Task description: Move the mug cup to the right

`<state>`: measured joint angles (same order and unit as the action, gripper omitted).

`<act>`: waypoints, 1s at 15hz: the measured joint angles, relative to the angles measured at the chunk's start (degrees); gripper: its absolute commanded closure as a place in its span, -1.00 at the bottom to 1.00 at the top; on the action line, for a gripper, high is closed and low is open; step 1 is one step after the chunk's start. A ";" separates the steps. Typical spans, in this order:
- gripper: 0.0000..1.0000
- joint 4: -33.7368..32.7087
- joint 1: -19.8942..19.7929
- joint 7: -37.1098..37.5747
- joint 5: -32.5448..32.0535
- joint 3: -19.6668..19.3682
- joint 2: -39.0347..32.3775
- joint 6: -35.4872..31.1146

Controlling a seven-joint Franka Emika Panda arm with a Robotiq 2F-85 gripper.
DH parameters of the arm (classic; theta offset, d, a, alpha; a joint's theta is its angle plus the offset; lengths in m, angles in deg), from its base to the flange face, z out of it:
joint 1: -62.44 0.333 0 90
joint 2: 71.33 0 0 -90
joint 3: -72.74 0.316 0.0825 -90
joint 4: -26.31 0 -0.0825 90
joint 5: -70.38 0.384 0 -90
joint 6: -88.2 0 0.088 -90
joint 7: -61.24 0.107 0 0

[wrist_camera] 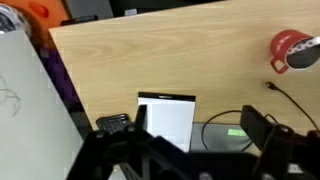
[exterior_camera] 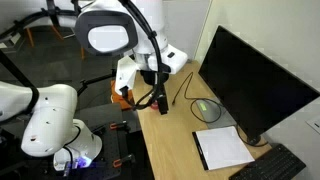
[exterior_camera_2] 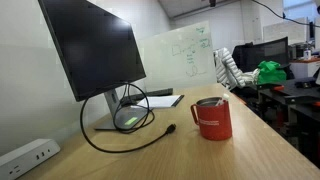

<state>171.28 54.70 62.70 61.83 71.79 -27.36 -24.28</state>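
Note:
The red mug (exterior_camera_2: 212, 119) stands upright on the wooden desk (exterior_camera_2: 200, 155), with its handle towards the monitor. In the wrist view the mug (wrist_camera: 293, 50) is at the upper right, near the desk's edge. My gripper (wrist_camera: 198, 120) is open and empty. It hangs well above the desk. In an exterior view the gripper (exterior_camera: 160, 97) hangs from the white arm over the desk's far end, and the mug is partly hidden behind it.
A black monitor (exterior_camera: 255, 85) stands on its base (wrist_camera: 235, 130), with a black cable (exterior_camera_2: 120, 140) looping across the desk. A white notepad (exterior_camera: 222, 148) and a keyboard (exterior_camera: 270, 168) lie near it. A power strip (exterior_camera_2: 25, 157) lies by the wall. An orange object (wrist_camera: 40, 12) sits beyond the desk's edge.

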 measured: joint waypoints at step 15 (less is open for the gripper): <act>-1.00 1.66 7.50 -0.30 7.24 0.07 -12.65 -0.38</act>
<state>172.94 62.20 62.40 69.07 71.86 -40.02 -24.66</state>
